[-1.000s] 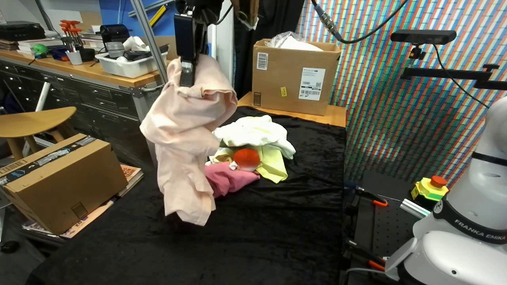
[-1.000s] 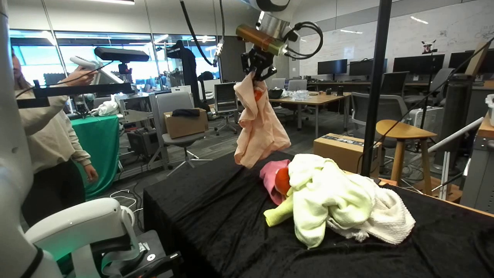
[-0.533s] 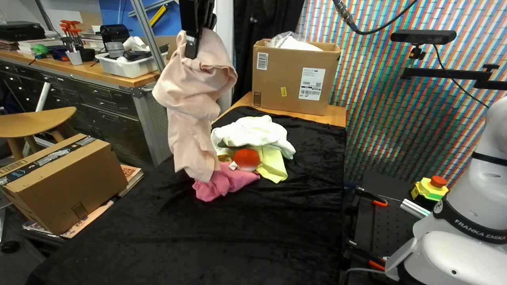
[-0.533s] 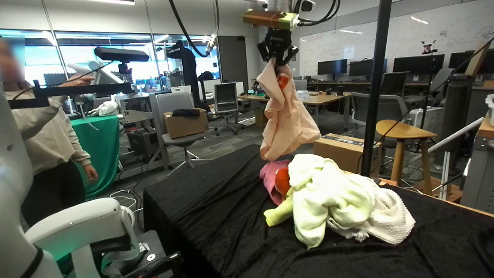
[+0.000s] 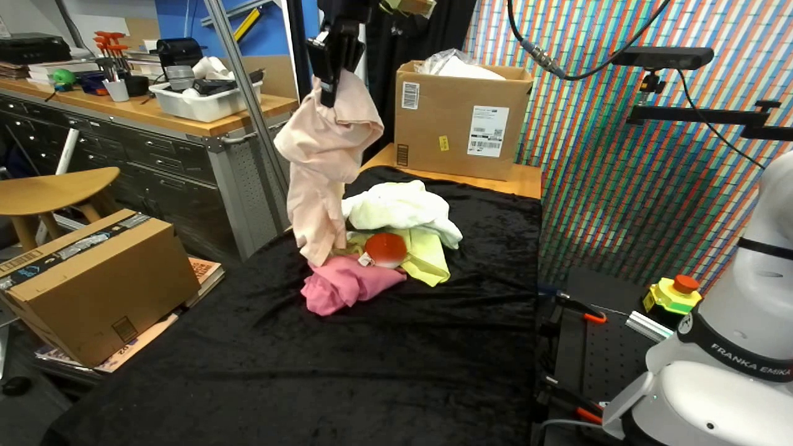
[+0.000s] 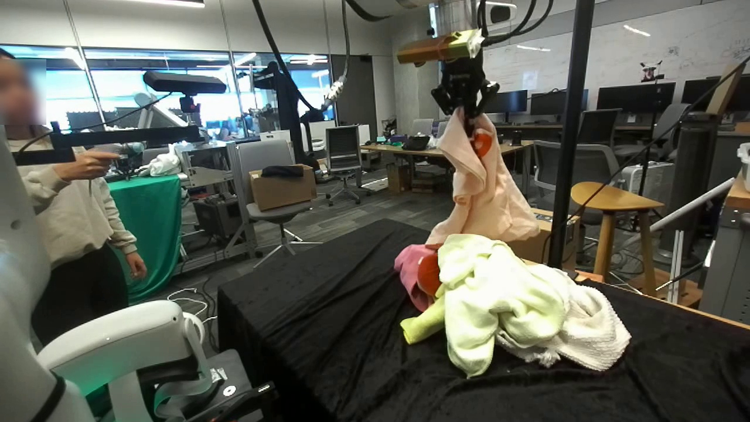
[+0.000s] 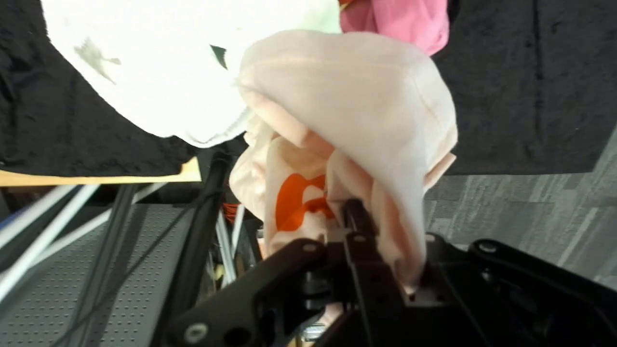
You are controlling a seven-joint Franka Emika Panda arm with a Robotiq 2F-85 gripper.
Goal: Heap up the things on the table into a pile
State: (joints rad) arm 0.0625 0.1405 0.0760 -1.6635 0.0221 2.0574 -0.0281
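Pinching the pale pink cloth [image 5: 323,161] tight between the fingers [image 5: 328,94], up off the black counter [image 5: 372,371]. Letting the cloth hang in folds, with an orange mark [image 7: 289,205] near the top. Dangling beside the pile [image 6: 504,293], close to a bright pink cloth [image 5: 344,285], too hard to tell if touching. In the pile, seeing a white cloth [image 5: 396,207] over a yellow cloth [image 5: 427,257], with a red ball [image 5: 385,249] sitting next to the bright pink cloth.
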